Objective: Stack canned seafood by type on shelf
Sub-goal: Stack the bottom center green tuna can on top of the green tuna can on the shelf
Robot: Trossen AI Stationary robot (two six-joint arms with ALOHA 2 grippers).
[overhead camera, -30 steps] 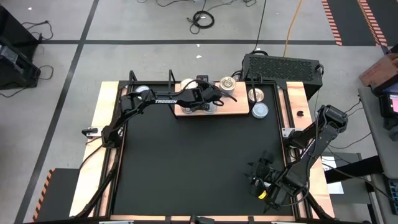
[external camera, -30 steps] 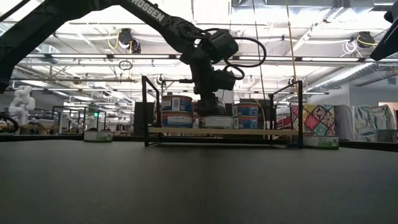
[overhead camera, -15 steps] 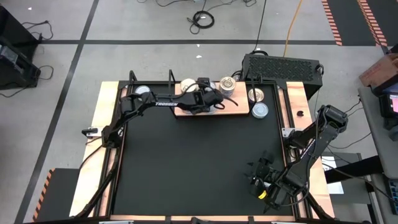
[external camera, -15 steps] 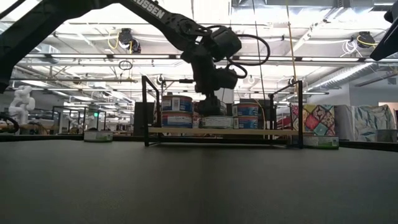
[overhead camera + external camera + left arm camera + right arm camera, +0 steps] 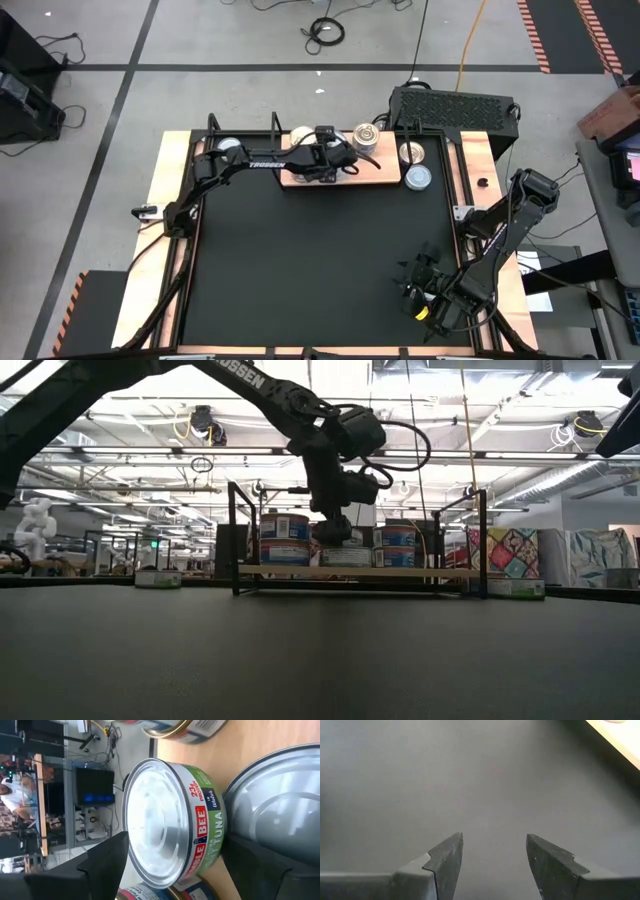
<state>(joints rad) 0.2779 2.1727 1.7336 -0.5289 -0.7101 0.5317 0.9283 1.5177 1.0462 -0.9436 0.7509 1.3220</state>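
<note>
L jaws now spread off "BEE TUNA" tin on shelf; R jaws spread, idle.

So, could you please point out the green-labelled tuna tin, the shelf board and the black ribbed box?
Green-labelled tuna tin (image 5: 157, 822): left wrist view, on its silver lid.
Shelf board (image 5: 385, 172): high view, on bare wood near its right end.
Black ribbed box (image 5: 455, 105): high view, on its top face.

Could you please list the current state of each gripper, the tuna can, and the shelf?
left gripper: open, fingers either side of the tuna can, over the shelf.
right gripper: open, empty, above bare tabletop.
tuna can: resting on the shelf, released.
shelf: on the table's far side, holding several cans.
</note>
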